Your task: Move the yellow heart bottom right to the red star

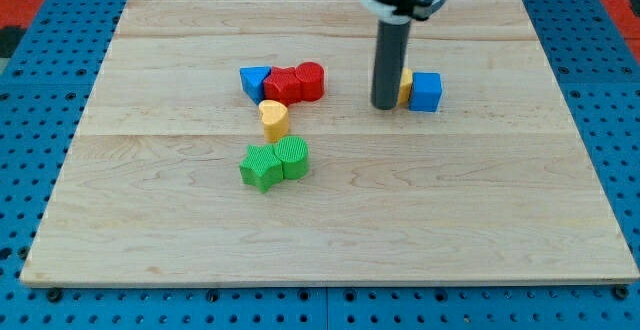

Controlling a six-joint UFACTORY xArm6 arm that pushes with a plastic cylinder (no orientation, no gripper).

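The yellow heart (274,118) lies left of the board's centre, just below the red star (284,86) and touching or nearly touching it. A red cylinder (311,80) sits against the star's right side, a blue triangle (254,81) against its left. My tip (386,104) is down on the board well to the right of the heart, right beside a yellow block (405,89) that it partly hides.
A blue cube (427,91) sits just right of the hidden yellow block. A green star (262,166) and a green cylinder (293,157) lie together below the yellow heart. The wooden board (500,230) rests on a blue perforated table.
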